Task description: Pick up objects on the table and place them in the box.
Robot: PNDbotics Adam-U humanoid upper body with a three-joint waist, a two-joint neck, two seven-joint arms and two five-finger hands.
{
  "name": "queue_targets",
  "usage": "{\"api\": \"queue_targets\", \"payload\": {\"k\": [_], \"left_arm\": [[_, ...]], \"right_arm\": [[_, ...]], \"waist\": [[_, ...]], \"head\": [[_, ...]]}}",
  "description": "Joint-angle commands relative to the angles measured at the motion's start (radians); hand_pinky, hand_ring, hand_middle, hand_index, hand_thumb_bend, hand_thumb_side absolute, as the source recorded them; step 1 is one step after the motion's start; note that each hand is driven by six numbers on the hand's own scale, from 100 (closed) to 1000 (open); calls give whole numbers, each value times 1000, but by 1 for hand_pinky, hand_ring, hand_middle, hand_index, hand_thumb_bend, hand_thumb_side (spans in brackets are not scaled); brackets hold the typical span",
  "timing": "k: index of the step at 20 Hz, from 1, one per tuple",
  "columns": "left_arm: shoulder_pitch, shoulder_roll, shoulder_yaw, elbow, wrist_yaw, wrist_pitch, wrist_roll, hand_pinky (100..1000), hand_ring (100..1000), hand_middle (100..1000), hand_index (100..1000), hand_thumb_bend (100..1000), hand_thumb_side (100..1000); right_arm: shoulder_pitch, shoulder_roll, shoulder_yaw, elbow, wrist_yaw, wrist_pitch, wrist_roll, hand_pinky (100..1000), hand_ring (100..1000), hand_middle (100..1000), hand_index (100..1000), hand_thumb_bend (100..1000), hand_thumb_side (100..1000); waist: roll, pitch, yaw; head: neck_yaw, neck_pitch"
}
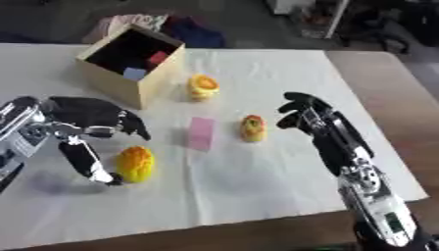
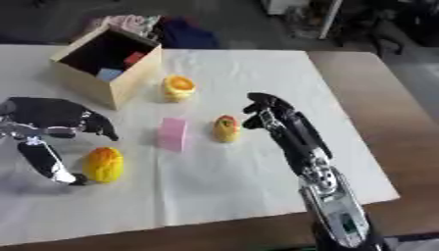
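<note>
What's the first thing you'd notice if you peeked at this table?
Two big black robot hands reach over the white cloth: the left hand arches open around a bumpy orange-yellow toy near the front left, and the right hand hovers beside a small yellow-and-red toy. At the back left stands an open wooden box with coloured blocks inside.

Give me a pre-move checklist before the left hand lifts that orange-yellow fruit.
1. Left hand around the orange-yellow bumpy fruit: ok, thumb touching its left side, fingers arched above it.
2. Fruit actually gripped: not ok, fingers not closed on it.
3. Open wooden box ready to receive: ok, top open, red and blue blocks inside leave room.
4. Path to box: ok, pink rectangular block lies to the right of it.
5. Right hand out of the way: ok, beside the small yellow-red fruit, not holding it.
</note>
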Motion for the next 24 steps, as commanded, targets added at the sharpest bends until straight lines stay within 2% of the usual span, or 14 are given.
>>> {"api": "queue_targets", "payload": {"k": [1, 2, 4, 14, 16, 17, 19, 21, 24], "left_arm": [[-17, 9, 10, -15, -8, -236, -243, 833, 761, 826, 925, 541, 397], [-17, 4, 9, -13, -16, -238, -244, 832, 759, 825, 926, 552, 365], [-15, -8, 10, -1, -30, -239, -243, 827, 753, 819, 922, 544, 365], [-14, -62, 9, 85, -95, -254, -163, 757, 640, 696, 821, 412, 360], [-11, -62, 15, 91, -90, -256, -149, 727, 593, 633, 777, 326, 340], [-10, -60, 20, 90, -83, -254, -139, 704, 555, 581, 734, 245, 318], [-8, -52, 33, 77, -58, -242, -113, 681, 510, 521, 682, 187, 301], [-8, -38, 43, 51, -31, -228, -93, 659, 475, 476, 637, 148, 289], [-18, -3, 56, -8, 17, -208, -80, 653, 464, 463, 621, 149, 287]], "right_arm": [[-12, -14, -8, -12, 2, 0, 3, 679, 587, 632, 812, 100, 719], [-12, -14, -8, -12, 2, 0, 3, 679, 587, 632, 812, 100, 720], [-12, -15, -8, -12, 3, 0, 3, 679, 587, 632, 812, 100, 720], [-12, -13, -8, -12, 2, 0, 3, 680, 587, 633, 810, 100, 721], [-11, -13, -9, -12, 2, 0, 2, 680, 587, 633, 810, 100, 723], [-11, -12, -10, -12, 3, 0, 2, 680, 587, 633, 810, 100, 722], [-11, -12, -10, -12, 3, 0, 1, 680, 587, 633, 810, 100, 722], [-11, -12, -10, -12, 4, 0, 1, 680, 587, 633, 810, 100, 723], [-10, -13, -11, -12, 4, 0, 0, 680, 587, 633, 810, 100, 722]], "waist": [[5, -1, -1], [5, -1, -1], [4, -2, -1], [2, 1, -5], [2, 2, -5], [2, 2, -5], [3, 3, -4], [4, 3, -3], [5, 2, -3]], "head": [[-4, -13], [-4, -12], [-4, -12], [-5, -13], [-5, -13], [-6, -13], [-8, -13], [-10, -13], [-10, -14]]}}
